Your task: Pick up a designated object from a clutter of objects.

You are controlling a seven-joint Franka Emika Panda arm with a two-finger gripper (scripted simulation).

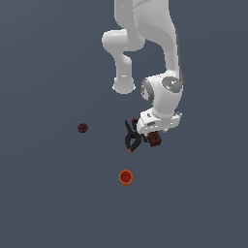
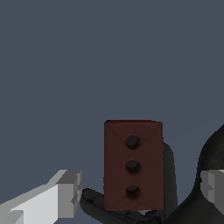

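The designated object, a dark red-brown block [image 2: 133, 164] with a row of three dark holes on its face, lies on the grey floor. It sits between my gripper's [image 2: 140, 190] two light fingers [image 2: 65, 194], which stand apart from it on both sides, so the gripper is open. In the exterior view the block [image 1: 155, 140] shows just below my white hand, with the gripper [image 1: 150, 134] lowered over it. Of the clutter of objects, the black clamp [image 1: 131, 137] with orange tips lies right beside the block, on the exterior view's left.
The clamp's black body [image 2: 212, 151] shows close to one finger in the wrist view. A dark red ball [image 1: 83, 128] rests further to the exterior view's left. An orange round cup [image 1: 126, 177] stands in front of the block.
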